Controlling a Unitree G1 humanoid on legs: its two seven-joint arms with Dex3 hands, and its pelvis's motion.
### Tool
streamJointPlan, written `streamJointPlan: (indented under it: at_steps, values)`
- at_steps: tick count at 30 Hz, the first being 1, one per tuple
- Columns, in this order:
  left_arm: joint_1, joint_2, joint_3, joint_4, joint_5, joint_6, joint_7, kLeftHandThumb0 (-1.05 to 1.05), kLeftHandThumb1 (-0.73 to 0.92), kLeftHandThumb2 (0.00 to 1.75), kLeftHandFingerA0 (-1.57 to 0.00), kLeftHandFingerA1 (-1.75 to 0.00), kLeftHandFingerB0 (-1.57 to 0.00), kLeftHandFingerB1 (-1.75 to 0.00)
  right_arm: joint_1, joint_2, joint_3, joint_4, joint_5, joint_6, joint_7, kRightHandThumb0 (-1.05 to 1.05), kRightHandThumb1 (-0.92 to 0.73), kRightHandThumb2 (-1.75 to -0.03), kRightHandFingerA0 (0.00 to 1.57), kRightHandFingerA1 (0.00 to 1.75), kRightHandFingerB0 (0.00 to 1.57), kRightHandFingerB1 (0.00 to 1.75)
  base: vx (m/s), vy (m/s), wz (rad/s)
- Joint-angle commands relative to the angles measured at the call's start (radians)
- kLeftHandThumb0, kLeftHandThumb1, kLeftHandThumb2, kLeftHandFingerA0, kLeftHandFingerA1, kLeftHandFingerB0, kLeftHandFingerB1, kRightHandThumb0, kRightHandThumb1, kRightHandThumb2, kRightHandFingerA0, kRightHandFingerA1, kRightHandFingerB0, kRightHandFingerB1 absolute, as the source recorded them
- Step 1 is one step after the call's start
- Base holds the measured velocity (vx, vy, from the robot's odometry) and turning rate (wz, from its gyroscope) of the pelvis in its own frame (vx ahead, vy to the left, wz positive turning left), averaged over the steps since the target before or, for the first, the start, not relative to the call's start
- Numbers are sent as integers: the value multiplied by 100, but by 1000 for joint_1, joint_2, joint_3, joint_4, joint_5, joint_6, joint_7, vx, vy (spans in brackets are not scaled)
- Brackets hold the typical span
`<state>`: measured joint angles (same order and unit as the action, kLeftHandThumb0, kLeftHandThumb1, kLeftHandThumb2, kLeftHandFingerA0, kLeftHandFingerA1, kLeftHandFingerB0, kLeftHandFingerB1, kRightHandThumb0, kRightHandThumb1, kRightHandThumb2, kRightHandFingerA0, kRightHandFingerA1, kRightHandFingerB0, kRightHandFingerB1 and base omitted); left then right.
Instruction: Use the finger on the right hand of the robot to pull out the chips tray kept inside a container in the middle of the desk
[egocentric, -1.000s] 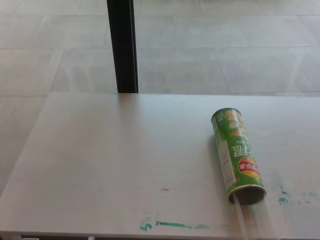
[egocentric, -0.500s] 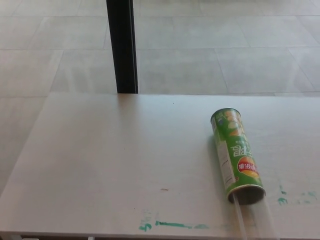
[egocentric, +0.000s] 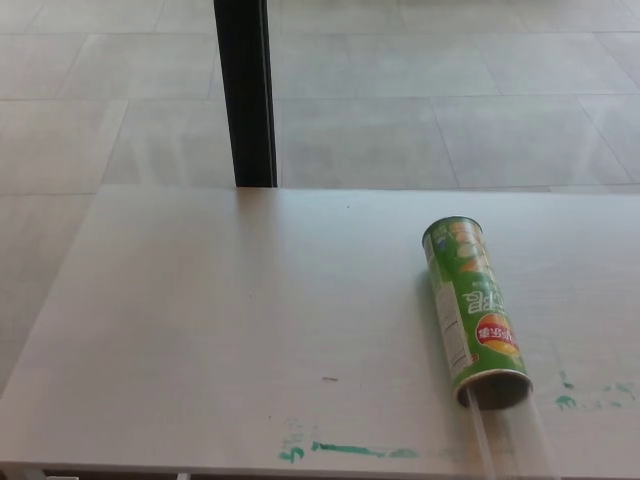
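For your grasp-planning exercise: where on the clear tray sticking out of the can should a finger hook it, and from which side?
Hook the tray near its exposed end, coming from the desk's near edge. The can lies on its side with its open mouth facing the robot, so the tray should slide straight out that way. No hand shows.

A green chips container (egocentric: 473, 308) lies on a pale desk (egocentric: 230, 330), its printed wrap faintly glossy like coated card. From its open mouth a clear plastic tray (egocentric: 512, 440) juts out, nearly see-through. The desk top looks smooth and matt, smeared with green marks (egocentric: 345, 449) near the container. Beyond the desk, a dark post (egocentric: 245, 92) looks glossy against matt floor tiles (egocentric: 450, 90).
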<state>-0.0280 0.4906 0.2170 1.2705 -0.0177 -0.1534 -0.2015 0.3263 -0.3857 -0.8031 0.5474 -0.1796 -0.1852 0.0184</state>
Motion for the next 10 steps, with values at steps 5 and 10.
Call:
streamJointPlan:
  at_steps: [5,10]
  values:
    - [-8,9,20,8,-15,-9,2,-47,68,60,-57,-69,-56,-55,-62,20,-54,161,198,86,-32,-25,-60,-65,77,84,5,29,0,0,0]
    - [-5,10,17,4,-7,-8,4,-48,71,61,-56,-68,-55,-53,-68,-2,-11,222,190,72,-23,-27,-60,-66,77,80,5,28,0,0,0]
